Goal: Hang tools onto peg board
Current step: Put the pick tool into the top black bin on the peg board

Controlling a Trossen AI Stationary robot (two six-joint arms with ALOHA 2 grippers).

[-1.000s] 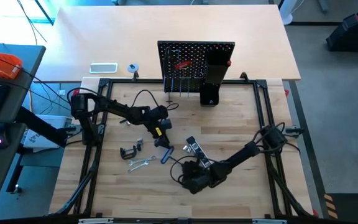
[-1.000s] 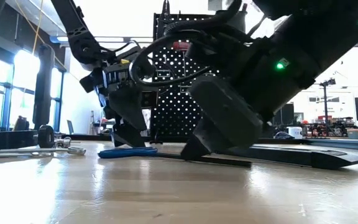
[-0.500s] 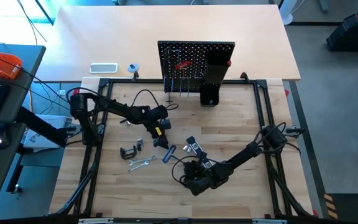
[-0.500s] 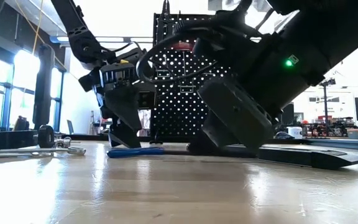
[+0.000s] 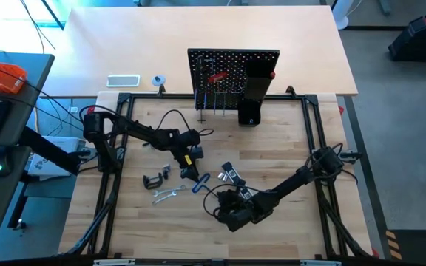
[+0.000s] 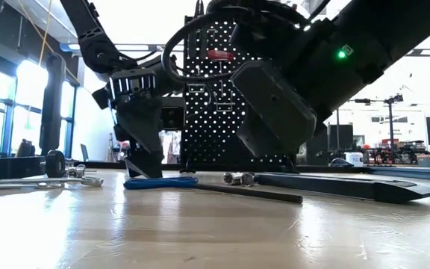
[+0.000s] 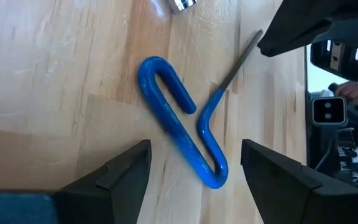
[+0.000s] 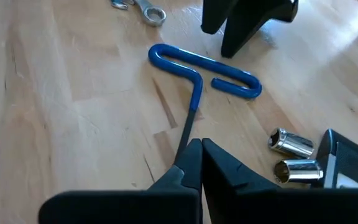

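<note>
Left claw (image 7: 194,171) part open, empty, poised directly over the blue T-handle hex key (image 7: 182,124), which lies flat on the desk (image 5: 272,148) at centre of the high view, lower left of the low view. Right claw (image 8: 201,155) fully shut, holding nothing visible, its tip at the end of the key's dark shaft, lower centre of the high view. Two silver sockets (image 8: 294,155) just beside the right claw. Silver wrench (image 5: 165,195) and black C-clamp (image 5: 154,179) left of the key. Peg board (image 5: 224,77) upright at upper centre, a red-handled screwdriver (image 5: 217,76) already hung.

Step in hand, as judged: grasping the hex key. Best done by lowering straight down, straddling one limb of the blue handle loop rather than the thin shaft, closing only once both fingers flank it; risk of the key skidding on the wood if one finger lands first.

Compared with the earlier frame: left claw shifted lower and left, now above the key; right claw raised in the low view, uncovering the sockets and shaft; blue key moved little.
</note>
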